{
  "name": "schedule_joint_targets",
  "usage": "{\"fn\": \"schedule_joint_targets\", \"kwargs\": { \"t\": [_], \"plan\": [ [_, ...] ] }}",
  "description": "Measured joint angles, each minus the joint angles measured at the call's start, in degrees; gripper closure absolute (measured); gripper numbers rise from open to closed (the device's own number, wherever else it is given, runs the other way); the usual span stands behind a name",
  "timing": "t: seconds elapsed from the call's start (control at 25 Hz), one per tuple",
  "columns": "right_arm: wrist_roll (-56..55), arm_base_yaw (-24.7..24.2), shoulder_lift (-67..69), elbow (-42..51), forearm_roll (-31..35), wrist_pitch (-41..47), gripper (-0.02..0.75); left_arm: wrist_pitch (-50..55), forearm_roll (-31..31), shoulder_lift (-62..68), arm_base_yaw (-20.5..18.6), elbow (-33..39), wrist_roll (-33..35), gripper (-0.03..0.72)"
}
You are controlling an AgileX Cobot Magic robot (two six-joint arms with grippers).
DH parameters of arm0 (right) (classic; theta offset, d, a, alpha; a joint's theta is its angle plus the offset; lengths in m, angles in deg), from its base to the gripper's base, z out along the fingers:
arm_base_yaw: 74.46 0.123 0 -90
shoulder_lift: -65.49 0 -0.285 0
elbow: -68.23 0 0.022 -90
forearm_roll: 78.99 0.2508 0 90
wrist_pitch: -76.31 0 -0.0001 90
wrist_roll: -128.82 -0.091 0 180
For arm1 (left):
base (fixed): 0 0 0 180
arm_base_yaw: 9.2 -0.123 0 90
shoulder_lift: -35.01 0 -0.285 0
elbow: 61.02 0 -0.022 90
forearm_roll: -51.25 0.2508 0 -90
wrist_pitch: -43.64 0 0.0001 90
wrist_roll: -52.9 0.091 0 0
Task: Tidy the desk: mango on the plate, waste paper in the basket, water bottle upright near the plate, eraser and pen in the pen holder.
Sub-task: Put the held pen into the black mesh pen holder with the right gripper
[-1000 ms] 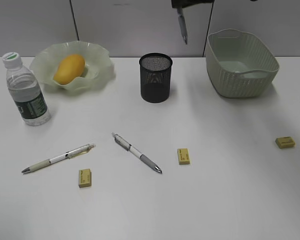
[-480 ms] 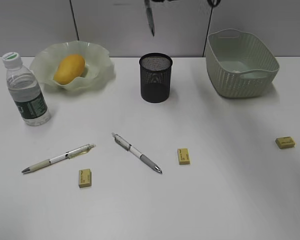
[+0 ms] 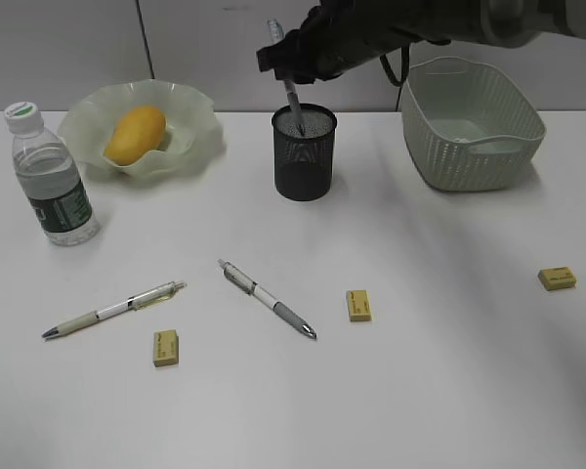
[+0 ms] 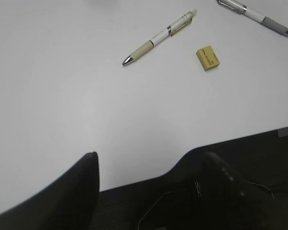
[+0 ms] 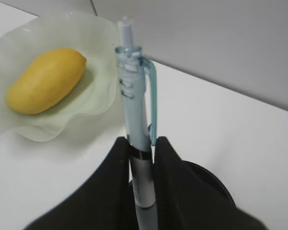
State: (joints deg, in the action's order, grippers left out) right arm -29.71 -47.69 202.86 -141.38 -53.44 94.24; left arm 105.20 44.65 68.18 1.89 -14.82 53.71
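My right gripper (image 3: 289,66) (image 5: 140,143) is shut on a pale blue pen (image 3: 291,98) (image 5: 136,96), held upright with its lower end at the mouth of the black mesh pen holder (image 3: 304,161) (image 5: 216,181). The mango (image 3: 135,134) (image 5: 45,79) lies on the wavy green plate (image 3: 203,109) (image 5: 102,36). The water bottle (image 3: 52,176) stands upright left of the plate. Two more pens (image 3: 117,309) (image 3: 269,299) and three yellow erasers (image 3: 166,348) (image 3: 358,305) (image 3: 557,278) lie on the desk (image 3: 449,391). My left gripper (image 4: 151,165) is open and empty above the desk's near edge. No waste paper shows.
The pale green basket (image 3: 474,132) stands at the back right, next to my right arm (image 3: 420,24). The left wrist view shows one pen (image 4: 158,36), an eraser (image 4: 208,58) and most of the other pen (image 4: 257,17).
My right gripper has carried the pen leftward from near the basket and lowered it over the pen holder. Everything on the desk has stayed put.
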Motion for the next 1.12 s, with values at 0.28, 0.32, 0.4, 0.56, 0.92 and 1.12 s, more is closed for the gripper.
{"fn": "schedule_joint_targets", "kwargs": {
  "t": [0.28, 0.32, 0.4, 0.56, 0.92, 1.12],
  "plan": [
    [0.0, 0.0, 0.4, 0.0, -2.2, 0.1, 0.606, 0.0, 0.0, 0.0, 0.0, 0.0, 0.0, 0.189],
    [0.0, 0.0, 0.4, 0.0, -2.4, 0.4, 0.606, 0.0, 0.0, 0.0, 0.0, 0.0, 0.0, 0.189],
    [0.0, 0.0, 0.4, 0.0, -2.8, 1.2, 0.596, 0.0, 0.0, 0.0, 0.0, 0.0, 0.0, 0.189],
    [0.0, 0.0, 0.4, 0.0, -3.9, 2.2, 0.462, 0.0, 0.0, 0.0, 0.0, 0.0, 0.0, 0.189],
    [0.0, 0.0, 0.4, -0.1, -4.5, 7.3, 0.26, 0.0, 0.0, 0.0, 0.0, 0.0, 0.0, 0.189],
    [0.0, 0.0, -1.5, -0.3, -5.2, 14.4, 0.258, 0.0, 0.0, 0.0, 0.0, 0.0, 0.0, 0.189]
  ]
}}
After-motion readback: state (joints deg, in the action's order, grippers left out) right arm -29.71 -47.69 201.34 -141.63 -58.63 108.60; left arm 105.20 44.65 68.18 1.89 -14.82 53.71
